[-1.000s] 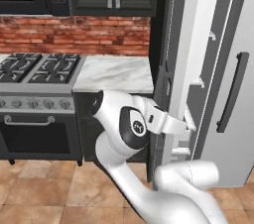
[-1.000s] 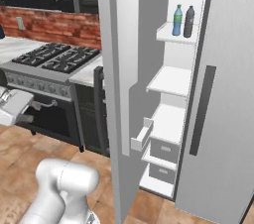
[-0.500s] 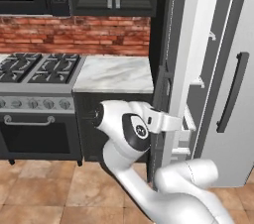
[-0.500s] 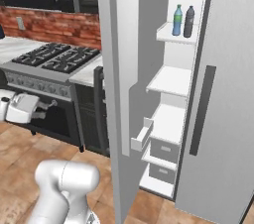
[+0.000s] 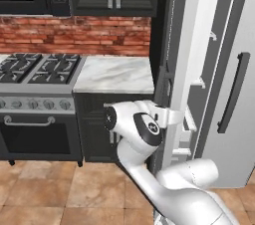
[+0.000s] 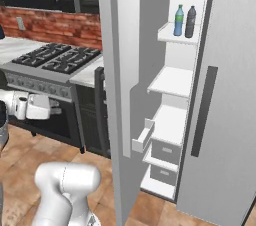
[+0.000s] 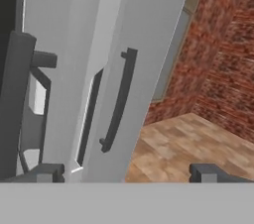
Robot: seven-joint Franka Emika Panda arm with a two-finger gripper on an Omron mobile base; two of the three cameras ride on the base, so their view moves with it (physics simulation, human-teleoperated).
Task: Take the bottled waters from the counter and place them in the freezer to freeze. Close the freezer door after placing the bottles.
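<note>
- The freezer door is what is left for you to handle: it stands swung wide, just ahead of the gripper and slightly off to one side in the hand view.
- Treat it as a stiff, tall panel, probably heavy on its hinge; push flat on its outer face near the free edge, or hook the dark bar handle.
- Your gripper is spread fully and holds nothing.
- Both bottled waters already stand upright, side by side, on the freezer's top shelf, well above and beyond the gripper.
- They look light and slippery, so shut the door gently.
- The counter lies behind the hand.
</note>
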